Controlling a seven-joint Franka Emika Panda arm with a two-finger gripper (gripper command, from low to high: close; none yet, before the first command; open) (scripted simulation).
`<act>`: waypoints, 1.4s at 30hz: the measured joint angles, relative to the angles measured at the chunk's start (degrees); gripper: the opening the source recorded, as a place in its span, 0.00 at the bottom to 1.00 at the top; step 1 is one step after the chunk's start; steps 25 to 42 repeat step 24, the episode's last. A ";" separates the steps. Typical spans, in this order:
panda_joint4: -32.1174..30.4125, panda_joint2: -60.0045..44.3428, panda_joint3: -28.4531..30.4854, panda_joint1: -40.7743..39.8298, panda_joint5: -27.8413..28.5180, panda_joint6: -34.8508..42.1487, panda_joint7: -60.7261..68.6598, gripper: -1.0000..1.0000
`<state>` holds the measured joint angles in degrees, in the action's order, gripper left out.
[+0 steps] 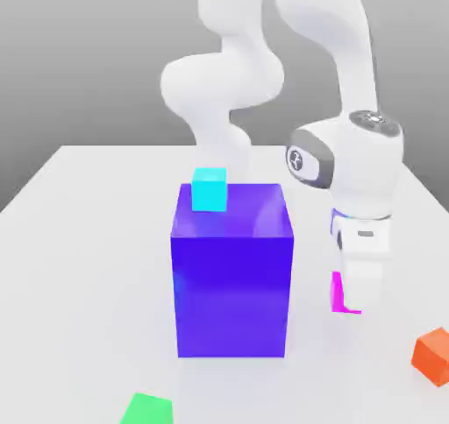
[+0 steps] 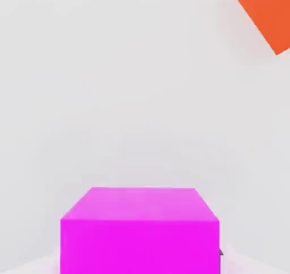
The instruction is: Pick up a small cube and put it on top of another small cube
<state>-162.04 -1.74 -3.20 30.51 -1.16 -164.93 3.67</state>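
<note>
1. The gripper (image 1: 353, 301) is down at the white table (image 1: 88, 238), fingers drawn in tight on the magenta cube (image 1: 337, 293), which sits on the table between them.
2. In the hand view, the magenta cube (image 2: 140, 230) sits square to the hand, one flat face turned up; as a cube, it has no long axis.
3. The orange cube (image 1: 433, 355) lies near the gripper on the table.
4. The cyan cube (image 1: 210, 189) rests on the big blue block (image 1: 231, 278), above the gripper, across the block from it.
5. The green cube (image 1: 146, 409) lies well apart from the gripper.
</note>
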 joint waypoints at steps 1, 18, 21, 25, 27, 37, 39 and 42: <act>1.40 0.66 0.19 -0.22 -1.84 0.87 0.18 0.00; 29.22 -14.08 20.25 -22.90 -8.31 16.94 -21.80 0.00; 29.67 -19.75 18.34 -24.72 -11.05 12.28 -19.96 1.00; 29.67 -19.75 18.34 -24.72 -11.05 12.28 -19.96 1.00; 29.67 -19.75 18.34 -24.72 -11.05 12.28 -19.96 1.00; 29.67 -19.75 18.34 -24.72 -11.05 12.28 -19.96 1.00; 29.67 -19.75 18.34 -24.72 -11.05 12.28 -19.96 1.00; 29.67 -19.75 18.34 -24.72 -11.05 12.28 -19.96 1.00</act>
